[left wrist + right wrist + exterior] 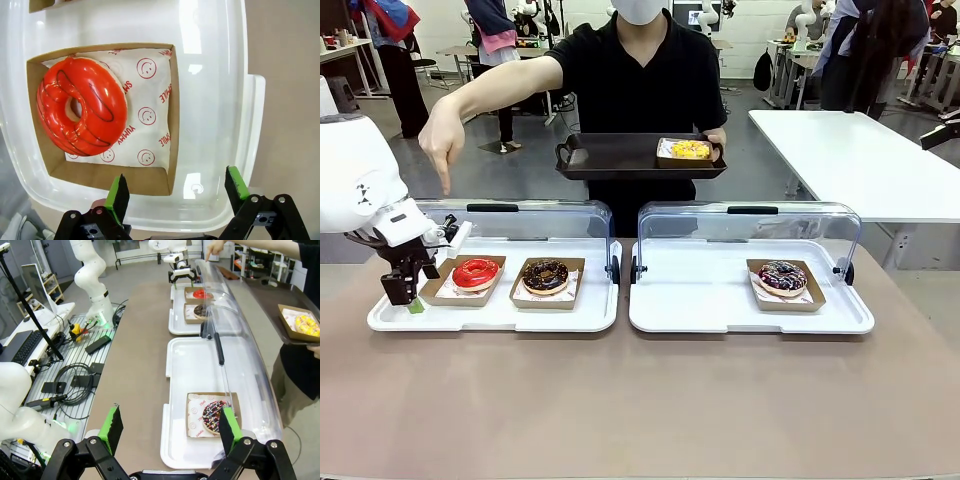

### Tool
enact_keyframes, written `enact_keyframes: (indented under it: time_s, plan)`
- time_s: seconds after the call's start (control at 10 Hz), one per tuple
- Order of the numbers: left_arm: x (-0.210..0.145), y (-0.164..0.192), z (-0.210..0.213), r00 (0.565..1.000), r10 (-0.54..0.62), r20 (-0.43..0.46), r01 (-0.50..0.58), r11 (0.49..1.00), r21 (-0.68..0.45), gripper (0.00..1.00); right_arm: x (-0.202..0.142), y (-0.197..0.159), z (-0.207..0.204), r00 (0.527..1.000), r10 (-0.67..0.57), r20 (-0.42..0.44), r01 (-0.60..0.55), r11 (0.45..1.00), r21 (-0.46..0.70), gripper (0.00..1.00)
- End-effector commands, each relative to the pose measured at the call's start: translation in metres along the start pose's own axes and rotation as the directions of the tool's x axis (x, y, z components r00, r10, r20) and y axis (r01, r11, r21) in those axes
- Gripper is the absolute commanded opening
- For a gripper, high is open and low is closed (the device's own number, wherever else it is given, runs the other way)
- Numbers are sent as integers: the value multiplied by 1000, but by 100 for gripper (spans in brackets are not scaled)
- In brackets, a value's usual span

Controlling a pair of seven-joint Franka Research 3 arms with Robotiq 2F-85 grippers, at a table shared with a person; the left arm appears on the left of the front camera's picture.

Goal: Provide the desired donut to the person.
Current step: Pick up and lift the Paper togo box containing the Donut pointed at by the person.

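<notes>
The person [640,70] stands at the far side and points a hand [442,150] down at the red glazed donut [476,272] in its cardboard tray. My left gripper [405,290] hovers open at the left end of the left white tray [500,315]. In the left wrist view the red donut [80,112] lies just ahead, and the near corner of its cardboard tray [170,150] sits between the green pads [118,197]. My right gripper [170,432] is open and empty, held high off to the right of a sprinkled donut [215,415].
A chocolate donut [546,275] sits beside the red one. The sprinkled donut [782,276] lies on the right white tray [750,315]. Both clear lids [750,225] stand raised at the back. The person holds a black tray [620,158] carrying a yellow donut [690,150].
</notes>
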State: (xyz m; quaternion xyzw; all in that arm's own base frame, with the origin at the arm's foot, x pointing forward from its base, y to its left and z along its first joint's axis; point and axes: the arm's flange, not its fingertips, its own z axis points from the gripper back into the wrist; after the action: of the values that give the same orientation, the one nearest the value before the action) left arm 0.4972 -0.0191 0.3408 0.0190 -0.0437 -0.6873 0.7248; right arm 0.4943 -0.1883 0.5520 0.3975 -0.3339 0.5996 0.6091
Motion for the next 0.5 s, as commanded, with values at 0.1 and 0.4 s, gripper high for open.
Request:
enact_keyframes:
  time_s: [0.1, 0.4]
  plan:
    - [-2, 6, -14, 999, -23, 40, 22, 999, 27, 100, 0, 0, -2, 1000, -6, 1, 6, 1000, 5, 100]
    - [1, 7, -23, 998, -30, 52, 29, 1000, 6, 100, 0, 0, -2, 1000, -6, 1, 6, 1000, 5, 100]
